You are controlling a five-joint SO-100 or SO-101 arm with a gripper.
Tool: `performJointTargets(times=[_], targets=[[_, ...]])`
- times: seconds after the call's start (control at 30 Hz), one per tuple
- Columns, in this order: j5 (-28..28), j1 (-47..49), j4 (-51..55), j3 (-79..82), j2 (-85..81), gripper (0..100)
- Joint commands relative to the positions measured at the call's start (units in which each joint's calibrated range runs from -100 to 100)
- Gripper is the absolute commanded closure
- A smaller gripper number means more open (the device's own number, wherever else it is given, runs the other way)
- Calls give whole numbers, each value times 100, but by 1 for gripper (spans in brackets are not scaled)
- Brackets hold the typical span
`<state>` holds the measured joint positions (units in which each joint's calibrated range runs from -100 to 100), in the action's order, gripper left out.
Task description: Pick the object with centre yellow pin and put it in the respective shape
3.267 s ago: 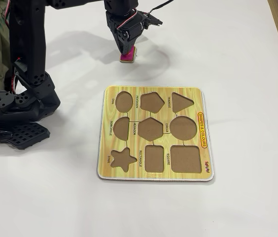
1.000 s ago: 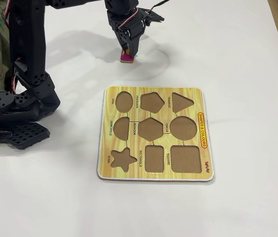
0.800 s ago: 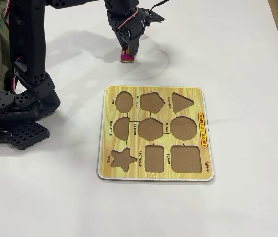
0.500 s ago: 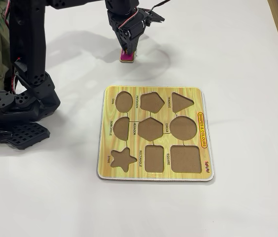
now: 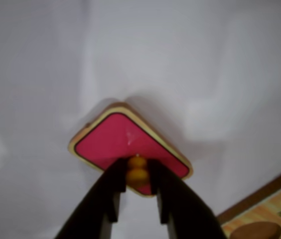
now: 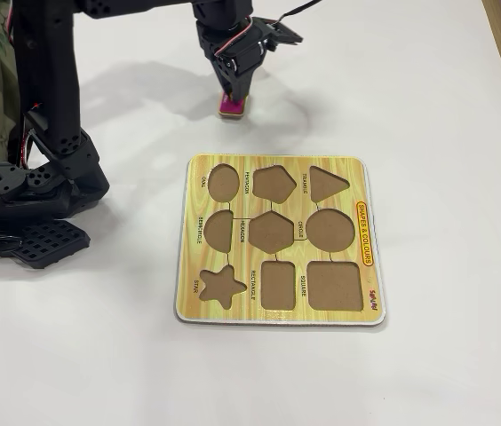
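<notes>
I find the pink rectangular piece [image 5: 125,144] lying on the white table [image 6: 428,106], clear of the shape board [image 6: 279,240] and beyond its top edge in the fixed view [image 6: 231,107]. In the wrist view it sits cornerwise, its pale wooden rim visible on all sides, and its yellow knob [image 5: 138,172] stands at the middle.

My gripper [image 5: 137,185] comes down on it from above. The two black fingers [image 5: 111,191] are drawn in narrow, one on each side of the knob and pressed against it, so I record the knob as gripped. Whether the piece has left the table I cannot tell.

The board lies flat, well apart from the piece. Its RECTANGLE cutout [image 6: 278,285] is in the bottom row, between the star cutout [image 6: 223,286] and the larger SQUARE cutout [image 6: 334,286], and is empty. The arm's base [image 6: 28,191] stands at the left of the fixed view.
</notes>
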<state>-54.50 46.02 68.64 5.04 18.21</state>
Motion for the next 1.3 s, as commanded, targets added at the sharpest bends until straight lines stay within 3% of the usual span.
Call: performJointTargets(times=[0.0, 0.17, 0.33, 0.73, 1.27], targets=[[10, -550, -44, 108, -775, 98], [73, -1224, 33, 315, -1403, 98], [947, -2005, 33, 692, -1980, 97], [2228, -4085, -53, 2329, -3503, 97], [3828, -5579, -62, 2392, -3805, 97]])
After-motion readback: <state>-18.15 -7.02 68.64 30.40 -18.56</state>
